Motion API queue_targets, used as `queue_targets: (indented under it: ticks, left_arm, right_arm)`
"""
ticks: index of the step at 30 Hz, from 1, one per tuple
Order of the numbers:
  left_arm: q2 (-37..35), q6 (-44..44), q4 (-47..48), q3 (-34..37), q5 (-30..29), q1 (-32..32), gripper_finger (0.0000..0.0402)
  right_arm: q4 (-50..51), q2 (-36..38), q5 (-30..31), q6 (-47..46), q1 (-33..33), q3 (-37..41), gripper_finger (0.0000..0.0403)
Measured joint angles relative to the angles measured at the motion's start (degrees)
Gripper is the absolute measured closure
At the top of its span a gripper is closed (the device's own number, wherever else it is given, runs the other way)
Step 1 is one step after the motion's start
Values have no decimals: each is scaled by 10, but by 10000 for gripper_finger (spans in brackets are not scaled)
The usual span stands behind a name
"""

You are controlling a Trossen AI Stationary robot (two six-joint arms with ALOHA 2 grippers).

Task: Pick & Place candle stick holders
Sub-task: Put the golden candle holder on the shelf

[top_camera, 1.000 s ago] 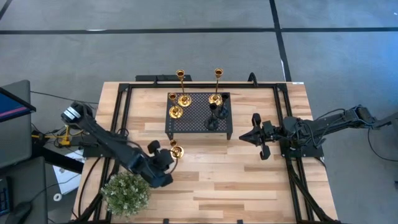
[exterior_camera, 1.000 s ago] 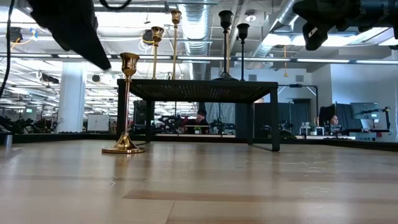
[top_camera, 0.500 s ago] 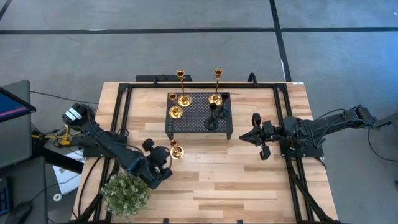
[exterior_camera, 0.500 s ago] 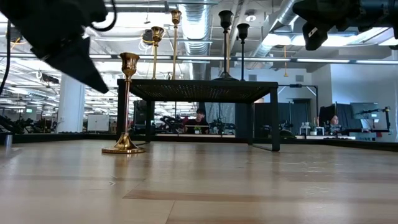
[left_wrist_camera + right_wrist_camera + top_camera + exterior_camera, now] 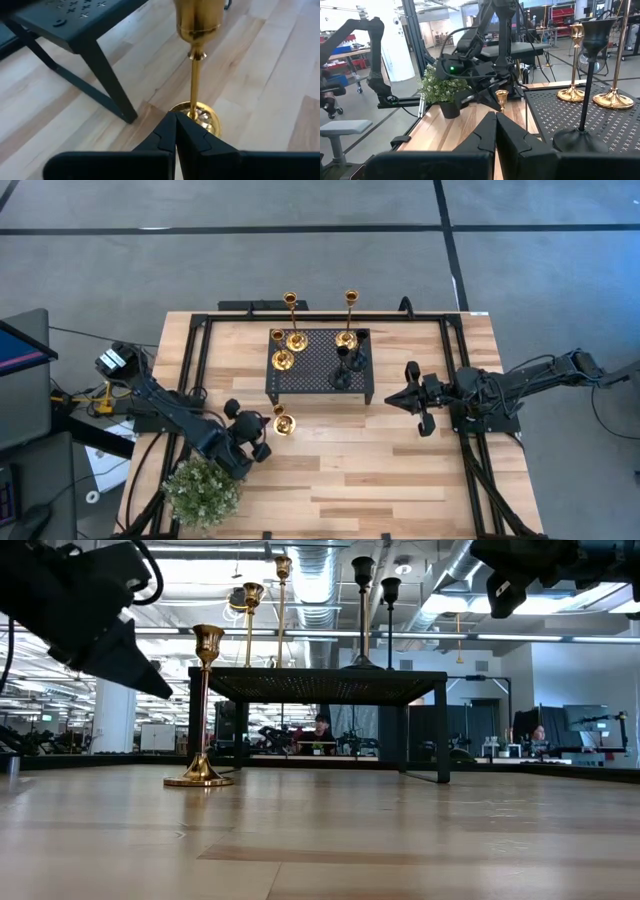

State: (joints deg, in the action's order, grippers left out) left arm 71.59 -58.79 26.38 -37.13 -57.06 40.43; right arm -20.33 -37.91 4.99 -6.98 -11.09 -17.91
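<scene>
One tall slim gold candle stick holder stands upright on its round base on the wood table in front of the black perforated stand; it also shows in the low view and the left wrist view. My left gripper is shut and empty, just to the left of and nearer than this holder, its tips pointing at the base without touching. Several gold and black holders stand on the stand. My right gripper is shut and empty, right of the stand.
A green potted plant stands at the near left corner, close beside my left arm. The stand's thin legs rise close behind the lone holder. Bare wood lies in front of the stand, toward the near edge.
My left gripper has moved away from the table's near edge toward the stand and come lower. The lone gold holder stays upright where it was. My right arm has kept still.
</scene>
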Motion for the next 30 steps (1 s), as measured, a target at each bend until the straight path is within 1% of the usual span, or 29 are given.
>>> queue_targets:
  ticks: [5, 13, 15, 18, 26, 30]
  left_arm:
    - [0, 0, -32, 16, -3, 0, 396]
    - [0, 1, -34, 16, 1, 0, 394]
    - [0, 27, -34, 16, 11, 0, 394]
    - [0, 36, -39, 16, 22, 0, 394]
    - [0, 38, -80, 16, 22, -26, 394]
    - [0, 44, -82, 16, 41, -42, 393]
  right_arm:
    - [1, 0, 0, 0, 0, 0, 403]
    - [1, 0, 0, 0, 0, 0, 403]
    - [1, 0, 0, 0, 0, 0, 403]
    - [2, 0, 0, 0, 0, 0, 403]
    - [2, 0, 0, 0, 0, 0, 403]
    - [3, 0, 0, 0, 0, 0, 403]
